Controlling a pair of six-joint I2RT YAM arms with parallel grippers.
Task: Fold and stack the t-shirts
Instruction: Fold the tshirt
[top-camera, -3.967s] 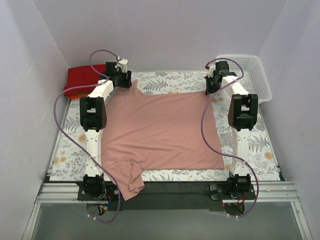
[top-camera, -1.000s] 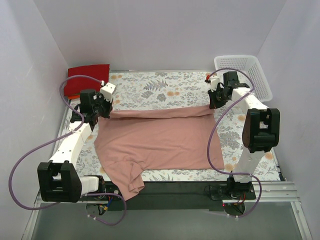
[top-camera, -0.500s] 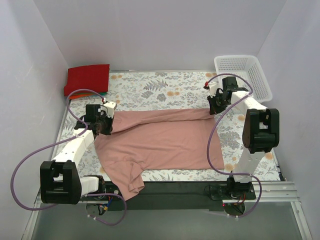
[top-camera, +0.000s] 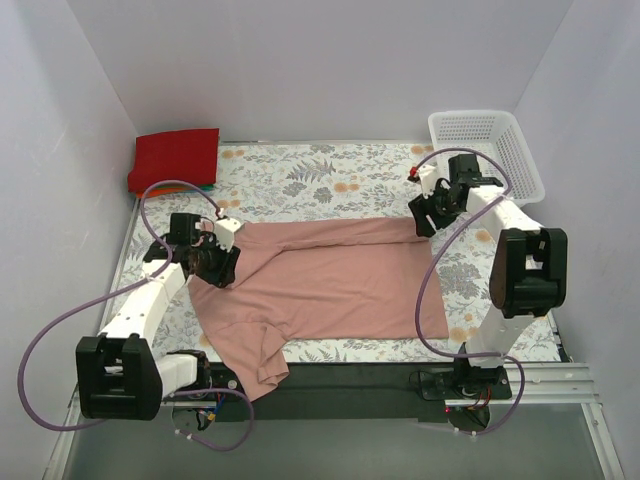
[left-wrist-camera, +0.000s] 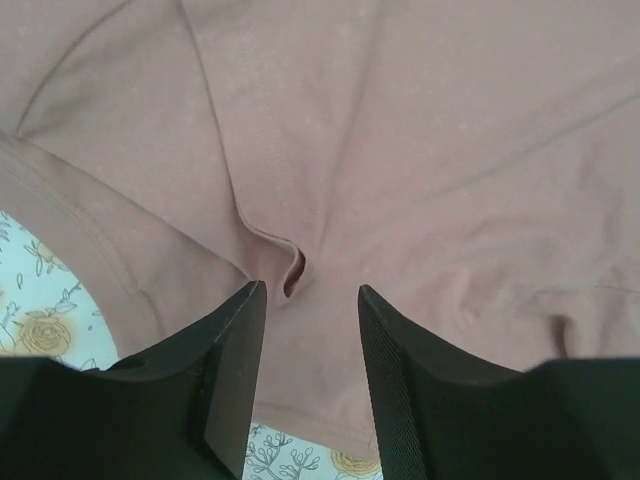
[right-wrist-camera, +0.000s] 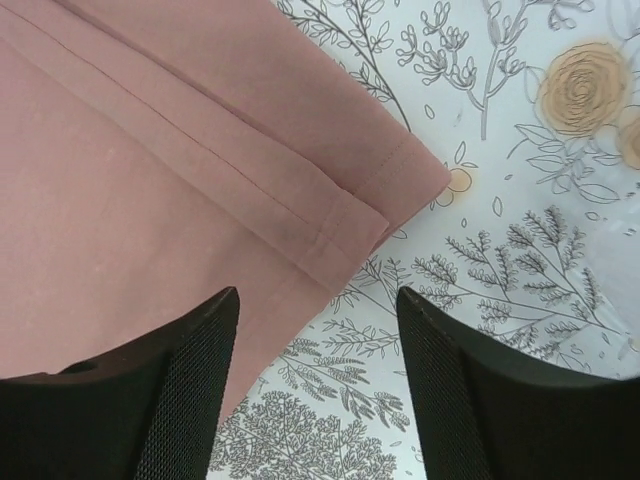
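Pink t-shirt (top-camera: 330, 280) on floral cloth (top-camera: 330, 180), half-folded, long axis left–right. We see left gripper (top-camera: 222, 262) over its left end, jaws narrowly parted, empty. Right gripper (top-camera: 428, 215) over far-right corner, jaws wide, empty. Each end nearest own arm.

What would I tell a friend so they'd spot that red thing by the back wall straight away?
Start at the flower-patterned table cloth and go to its far left corner. There lies the red t-shirt, folded into a neat rectangle, unlike the pink t-shirt spread loosely across the middle.
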